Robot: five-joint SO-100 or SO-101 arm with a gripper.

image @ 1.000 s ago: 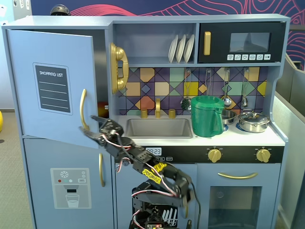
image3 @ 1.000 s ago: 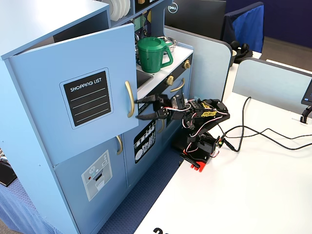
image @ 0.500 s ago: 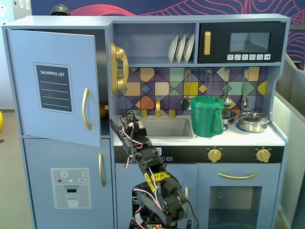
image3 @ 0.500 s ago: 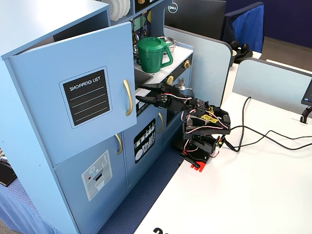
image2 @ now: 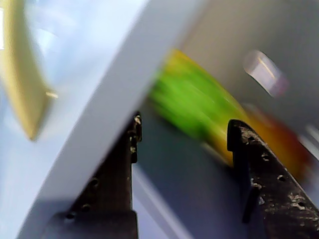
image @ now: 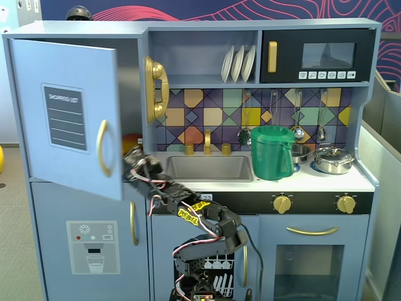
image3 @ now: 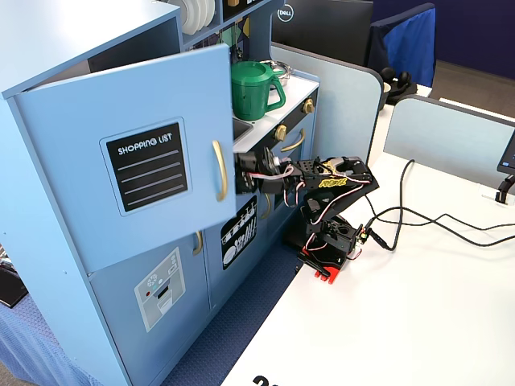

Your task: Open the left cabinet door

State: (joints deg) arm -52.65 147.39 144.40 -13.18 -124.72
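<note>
The left cabinet door (image: 62, 113), light blue with a black "SHOPPING LIST" panel and a curved gold handle (image: 102, 148), stands swung partly open; it also shows in a fixed view (image3: 129, 161). My gripper (image: 133, 164) reaches in behind the door's free edge, just right of the handle (image3: 219, 170). In the wrist view the gripper (image2: 185, 128) is open and holds nothing. Its left finger (image2: 119, 169) lies against the inner side of the door's pale edge (image2: 99, 119); the right finger (image2: 259, 169) is free. The gold handle (image2: 22, 74) sits at the left.
A blurred green, yellow and orange thing (image2: 199, 107) lies inside the cabinet. Below are the dispenser-picture door (image: 94, 244) and the dishwasher door (image3: 240, 237). A green pitcher (image: 272, 152) and pot (image: 333, 159) stand on the counter. Arm base (image3: 330, 241) and cables sit on the white table.
</note>
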